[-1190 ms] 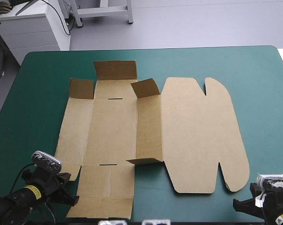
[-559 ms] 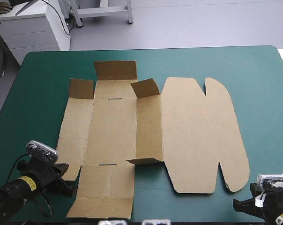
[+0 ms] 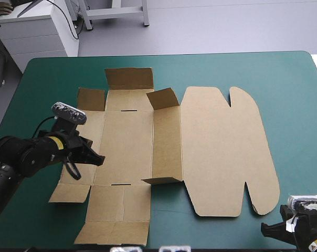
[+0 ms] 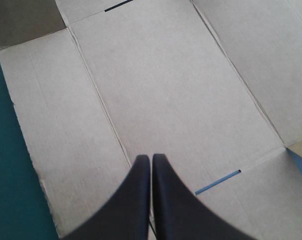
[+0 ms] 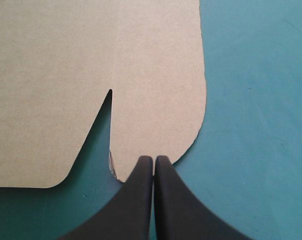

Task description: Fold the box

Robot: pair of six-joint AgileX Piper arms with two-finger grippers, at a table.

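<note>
Left pincer (image 3: 97, 158), fins closed empty, over the left-wall crease of the flat-cut brown board box (image 3: 216, 152) lying mid-table on teal-green cover (image 3: 295, 105), seemingly to raise that wall; right pincer (image 5: 154, 159), closed, beside the lid's near corner

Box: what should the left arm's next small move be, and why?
Probably move the shut left tool out toward the box's left outer edge: the left side panel lies flat, while the opposite wall is already partly raised.

flat cut brown board box (image 3: 221, 152): 1 | black fin-fingered grippers: 2, left gripper (image 4: 151, 159), right gripper (image 5: 154, 159) | teal-green covered table (image 3: 295, 105): 1 | narrow slots (image 3: 128, 111): apparently 2
</note>
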